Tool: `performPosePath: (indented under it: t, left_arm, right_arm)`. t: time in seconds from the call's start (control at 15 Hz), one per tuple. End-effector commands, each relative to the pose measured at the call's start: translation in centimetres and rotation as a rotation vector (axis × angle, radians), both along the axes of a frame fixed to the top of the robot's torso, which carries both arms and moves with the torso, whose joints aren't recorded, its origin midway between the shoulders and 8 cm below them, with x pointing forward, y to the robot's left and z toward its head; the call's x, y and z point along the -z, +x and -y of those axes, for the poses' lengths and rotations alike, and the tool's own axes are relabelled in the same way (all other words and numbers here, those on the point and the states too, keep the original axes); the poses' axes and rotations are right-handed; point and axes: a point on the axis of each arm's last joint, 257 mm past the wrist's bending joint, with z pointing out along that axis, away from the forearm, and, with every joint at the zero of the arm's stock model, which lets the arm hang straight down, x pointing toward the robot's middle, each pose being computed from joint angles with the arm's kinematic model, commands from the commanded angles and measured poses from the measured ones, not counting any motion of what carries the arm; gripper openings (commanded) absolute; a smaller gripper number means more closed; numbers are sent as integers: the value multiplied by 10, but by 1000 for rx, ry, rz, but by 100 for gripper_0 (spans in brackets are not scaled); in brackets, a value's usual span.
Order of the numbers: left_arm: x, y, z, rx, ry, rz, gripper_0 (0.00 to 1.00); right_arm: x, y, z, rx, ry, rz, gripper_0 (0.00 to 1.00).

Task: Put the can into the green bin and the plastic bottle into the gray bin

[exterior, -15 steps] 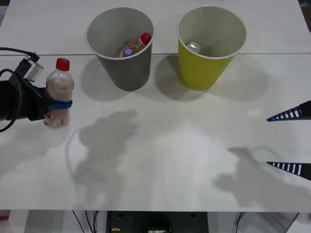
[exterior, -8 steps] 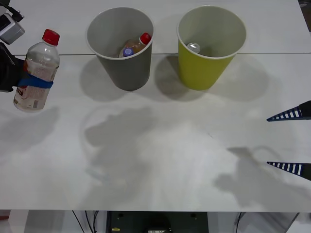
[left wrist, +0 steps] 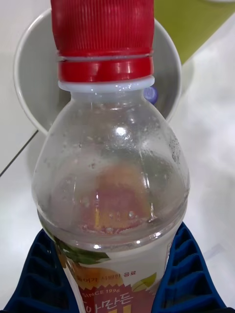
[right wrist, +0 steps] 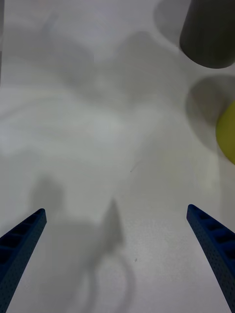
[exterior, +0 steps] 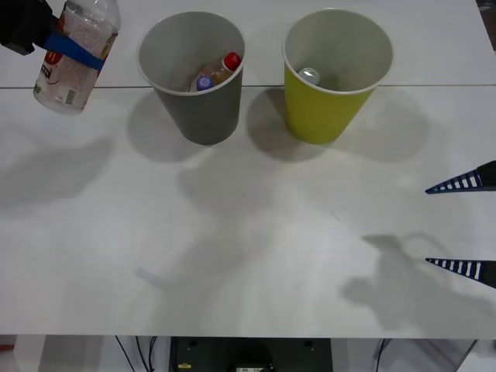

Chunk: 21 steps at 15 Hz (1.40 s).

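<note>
My left gripper (exterior: 71, 49) is shut on the plastic bottle (exterior: 76, 53), holding it tilted in the air at the far left, high above the table and left of the gray bin (exterior: 194, 77). Up close, the plastic bottle (left wrist: 115, 181) shows its red cap and white label between the blue fingers (left wrist: 188, 279), with the gray bin (left wrist: 29, 83) behind it. The gray bin holds two other bottles, one red-capped and one purple-capped. The can (exterior: 309, 76) lies inside the green bin (exterior: 335, 74). My right gripper (exterior: 465, 226) waits open at the right edge, apart from everything.
The two bins stand side by side at the back of the white table (exterior: 256, 256). A seam in the tabletop runs behind them. In the right wrist view, the gray bin (right wrist: 210, 34) and the green bin's edge (right wrist: 227, 132) lie beyond the open fingers.
My left gripper has lifted the plastic bottle off the table and carried it up and back, tilting it. The right arm has stayed still.
</note>
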Motion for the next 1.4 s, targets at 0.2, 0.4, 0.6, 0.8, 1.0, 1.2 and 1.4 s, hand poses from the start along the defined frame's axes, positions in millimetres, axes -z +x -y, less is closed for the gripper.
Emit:
performPosePath:
  t: [0.2,0.4,0.6,0.8,1.0,1.2,1.4]
  left_arm:
    - [-23,43,53,2,6,27,0]
    - [-35,57,89,5,14,46,0]
    - [-42,67,112,-7,25,48,0]
    - [-38,71,118,-21,25,32,0]
    - [-38,71,120,-31,20,27,0]
    - [-38,69,122,-29,11,22,100]
    - [-41,67,122,-23,-8,15,100]
  right_arm:
    - [0,0,0,0,0,0,100]
    - [0,0,0,0,0,0,100]
    - [0,0,0,0,0,0,100]
    - [0,0,0,0,0,0,100]
    - [0,0,0,0,0,0,100]
    - [0,0,0,0,0,0,100]
    - [0,0,0,0,0,0,100]
